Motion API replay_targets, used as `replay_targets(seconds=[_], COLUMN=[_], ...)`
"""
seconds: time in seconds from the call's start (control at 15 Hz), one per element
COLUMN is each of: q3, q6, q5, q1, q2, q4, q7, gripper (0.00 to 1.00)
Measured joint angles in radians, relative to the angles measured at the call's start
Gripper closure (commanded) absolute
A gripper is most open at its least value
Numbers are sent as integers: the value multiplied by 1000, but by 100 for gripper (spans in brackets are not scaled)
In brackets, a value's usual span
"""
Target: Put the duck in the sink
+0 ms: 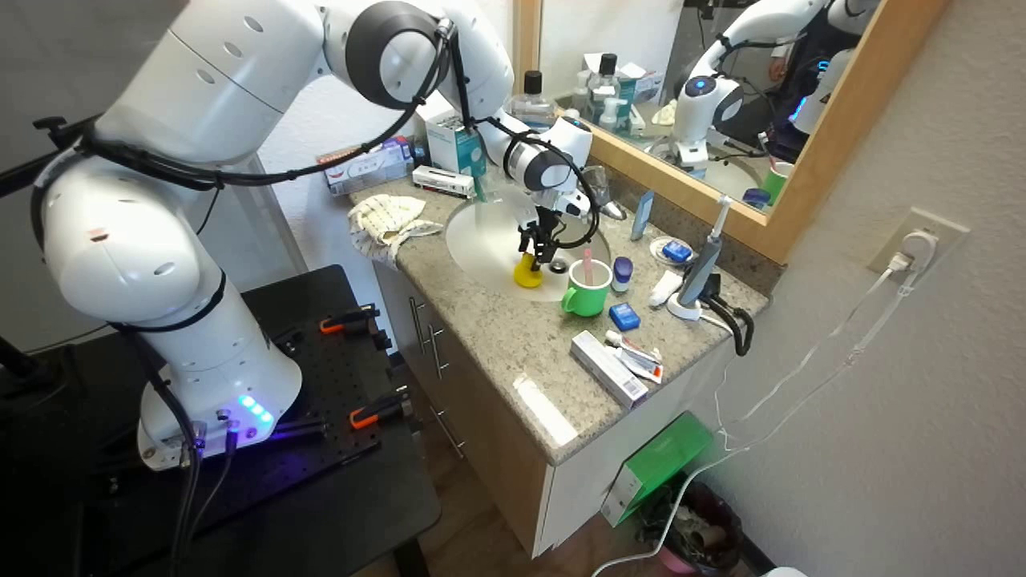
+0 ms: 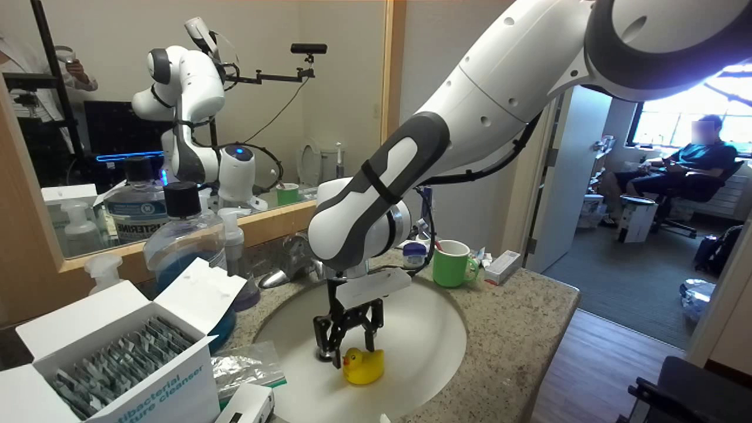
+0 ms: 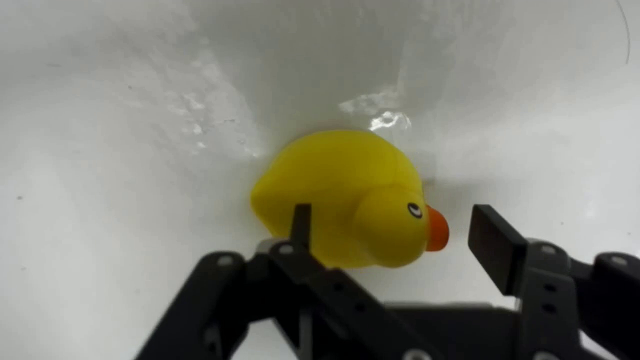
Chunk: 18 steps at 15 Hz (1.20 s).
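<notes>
In the sink (image 2: 426, 352), on its white surface, the duck (image 2: 364, 369) sits upright under the gripper (image 2: 352, 350), which points downward. The fingers (image 3: 492, 250) stand apart, with a wide gap between them. In the wrist view, the head of the duck appears inside this gap: the orange bill is directed to one finger, with free space before it, while the other finger covers a part of the yellow body. Whether this other finger touches the duck or is only above it, I cannot tell. In an exterior view, one fingertip (image 2: 337, 357) is just beside the bill, and the opposite one is near the back of the duck. The drain (image 1: 559, 265) is also near. At the rim of the sink stands the chrome faucet (image 2: 295, 255), and on the speckled counter (image 2: 505, 320), close to the same rim, there is a green mug (image 2: 450, 270).
</notes>
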Motion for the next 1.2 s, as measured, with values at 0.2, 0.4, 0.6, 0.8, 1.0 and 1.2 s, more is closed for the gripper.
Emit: replay_targets(seconds=[0.2,0.4,0.6,0.8,1.0,1.2], q3=[0,0,0,-1,-1,-1], q6=[3,25,66,115,150,168], q5=[0,0,0,0,0,0], q1=[0,1,5,12,18,19], q2=[0,-6,-26,-55,-83,-98], q4=[-1,-12,-35,-65,-92,-112], q7=[0,0,0,0,0,1], gripper=[0,0,0,0,0,0])
